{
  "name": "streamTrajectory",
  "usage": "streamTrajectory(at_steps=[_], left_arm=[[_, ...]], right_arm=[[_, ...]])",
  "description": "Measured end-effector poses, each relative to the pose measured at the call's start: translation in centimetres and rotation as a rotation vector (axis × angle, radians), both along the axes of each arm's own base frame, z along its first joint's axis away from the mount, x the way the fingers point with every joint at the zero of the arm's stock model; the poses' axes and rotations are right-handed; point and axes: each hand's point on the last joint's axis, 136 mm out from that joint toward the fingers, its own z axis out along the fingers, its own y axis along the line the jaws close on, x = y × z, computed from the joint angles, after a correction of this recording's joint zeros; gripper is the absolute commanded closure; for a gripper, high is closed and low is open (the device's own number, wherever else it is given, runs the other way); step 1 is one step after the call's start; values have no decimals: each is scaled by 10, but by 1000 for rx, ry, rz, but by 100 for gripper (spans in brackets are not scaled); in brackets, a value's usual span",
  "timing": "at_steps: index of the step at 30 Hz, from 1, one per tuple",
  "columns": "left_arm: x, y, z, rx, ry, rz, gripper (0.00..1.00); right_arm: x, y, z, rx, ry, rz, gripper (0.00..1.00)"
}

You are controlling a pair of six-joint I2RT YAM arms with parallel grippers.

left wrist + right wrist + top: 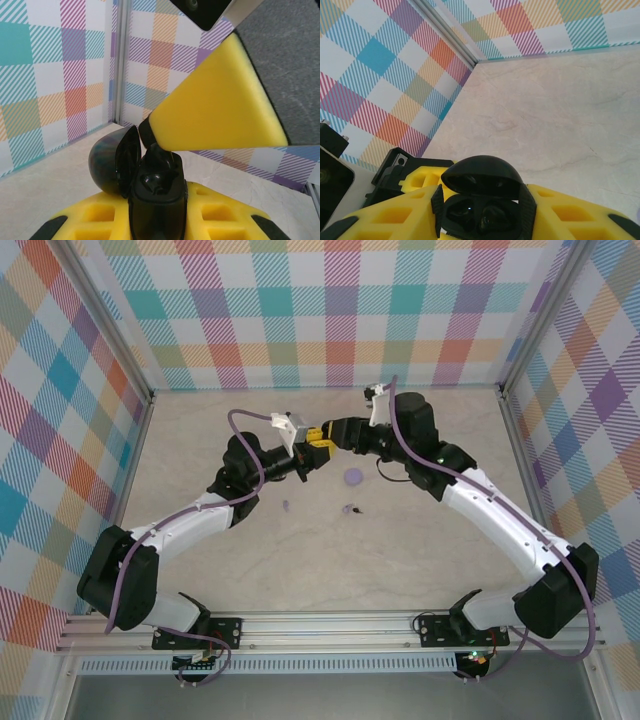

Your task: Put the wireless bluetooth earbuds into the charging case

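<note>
The black charging case (157, 195) stands upright with its domed lid (107, 160) swung open to the left. My left gripper (157, 212) is shut on its body, above the table at mid-scene (311, 447). My right gripper (482, 210) meets it head-on, with jaws apart and a black-padded fingertip (436, 205) on either side of the case's open mouth (482, 212). One of its yellow fingers (220, 100) lies over the case top. Glossy black shapes sit in the wells; I cannot make them out. A lilac earbud (285, 505) and a black earbud (352, 509) lie on the table.
A round lilac disc (353, 477) lies on the marble tabletop (200, 460) just below the right wrist. Checkered walls close the back and both sides. A cable loops over each forearm.
</note>
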Motion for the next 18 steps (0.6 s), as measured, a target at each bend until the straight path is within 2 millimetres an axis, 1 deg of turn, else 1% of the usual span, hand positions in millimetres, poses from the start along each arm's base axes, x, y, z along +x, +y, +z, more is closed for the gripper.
streamTrajectory(at_steps=[4, 7, 10, 13, 16, 18], left_arm=[[3, 1, -4, 12, 15, 22, 98], [9, 4, -12, 35, 38, 56, 98], [12, 8, -18, 51, 54, 86, 98], [9, 12, -26, 63, 74, 95, 98], [7, 18, -32, 73, 96, 101, 98], [5, 23, -37, 82, 113, 104, 98]], right_arm=[[2, -6, -6, -40, 10, -27, 54], [4, -16, -17, -101, 28, -73, 53], [7, -33, -35, -183, 67, -139, 50], [6, -54, -54, -276, 114, -197, 49], [-2, -70, -77, -353, 170, -220, 49], [-10, -79, -98, -410, 227, -217, 50]])
